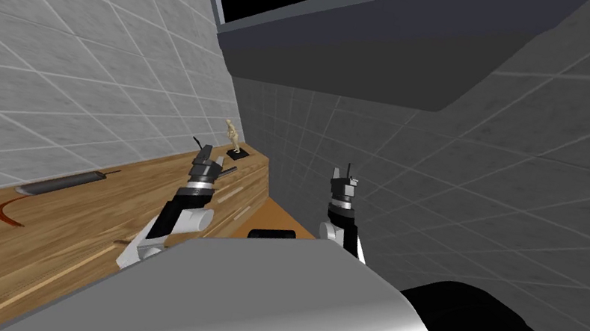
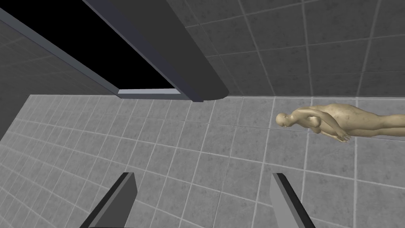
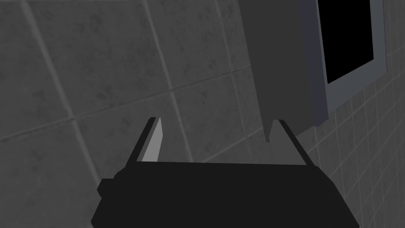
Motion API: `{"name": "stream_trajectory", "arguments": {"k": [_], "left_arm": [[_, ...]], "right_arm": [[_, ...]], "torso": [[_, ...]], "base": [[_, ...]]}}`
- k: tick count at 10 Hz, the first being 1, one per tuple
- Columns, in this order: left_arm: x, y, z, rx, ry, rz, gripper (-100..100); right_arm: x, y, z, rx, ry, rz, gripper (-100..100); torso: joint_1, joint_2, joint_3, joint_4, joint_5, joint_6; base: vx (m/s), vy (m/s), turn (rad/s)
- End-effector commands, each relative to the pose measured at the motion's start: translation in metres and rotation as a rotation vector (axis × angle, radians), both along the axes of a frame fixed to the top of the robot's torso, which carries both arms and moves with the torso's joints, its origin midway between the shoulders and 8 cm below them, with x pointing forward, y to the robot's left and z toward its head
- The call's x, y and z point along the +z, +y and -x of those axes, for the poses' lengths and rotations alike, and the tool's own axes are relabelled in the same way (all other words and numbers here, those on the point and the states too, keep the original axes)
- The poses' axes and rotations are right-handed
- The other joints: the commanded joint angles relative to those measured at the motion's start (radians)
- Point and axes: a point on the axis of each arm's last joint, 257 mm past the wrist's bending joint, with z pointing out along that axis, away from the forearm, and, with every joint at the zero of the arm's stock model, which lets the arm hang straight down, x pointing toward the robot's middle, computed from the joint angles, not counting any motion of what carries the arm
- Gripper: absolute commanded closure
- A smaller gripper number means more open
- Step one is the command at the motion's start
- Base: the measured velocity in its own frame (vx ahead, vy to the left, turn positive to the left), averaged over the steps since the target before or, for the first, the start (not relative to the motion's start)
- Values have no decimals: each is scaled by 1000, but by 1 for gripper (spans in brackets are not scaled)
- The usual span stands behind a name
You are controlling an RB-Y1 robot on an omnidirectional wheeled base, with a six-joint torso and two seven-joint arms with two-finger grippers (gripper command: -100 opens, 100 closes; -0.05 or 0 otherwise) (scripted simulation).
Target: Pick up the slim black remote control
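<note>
Left gripper [image 1: 203,151], blades spread and holding nothing, hangs over the wooden counter [image 1: 41,259] facing a tan figurine [image 2: 348,122] by the tiled wall. What looks like the slim black remote control [image 1: 229,171] lies on the counter just beside it. Right gripper [image 3: 216,120], likewise spread, hangs past the counter's edge.

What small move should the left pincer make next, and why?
Probably tilt the left pincer down toward the wooden counter: it stands open, facing the tiled wall and the figurine, while a slim dark bar, likely the remote, lies beside it.
</note>
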Motion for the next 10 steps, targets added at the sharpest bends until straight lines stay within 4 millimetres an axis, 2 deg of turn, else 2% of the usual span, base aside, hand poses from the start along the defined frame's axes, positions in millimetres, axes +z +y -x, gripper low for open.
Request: {"name": "stream_trajectory", "arguments": {"k": [1,3,4,6,7,10], "left_arm": [[-9,8,-15,-19,34,19,-100],[-19,21,-36,-38,84,50,-100],[-18,21,-38,-39,82,51,-100],[-30,37,-61,-52,137,91,-100],[-28,35,-66,-56,138,93,-100],[-41,52,-93,-65,209,145,-100]], "right_arm": [[0,0,0,0,0,0,0],[0,0,0,0,0,0,0],[0,0,0,0,0,0,0],[0,0,0,0,0,0,0],[0,0,0,0,0,0,0],[0,0,0,0,0,0,0]], "torso": [[0,0,0,0,0,0],[-1,1,1,0,0,0],[0,0,0,0,0,0],[1,-5,-2,-1,0,0],[1,-6,-3,-1,0,0],[1,-6,-3,-1,0,0]], "base": [[-103,-34,-14],[-97,-27,-13],[-56,-11,-2],[-2,-9,-27],[0,0,0],[0,0,0]]}}
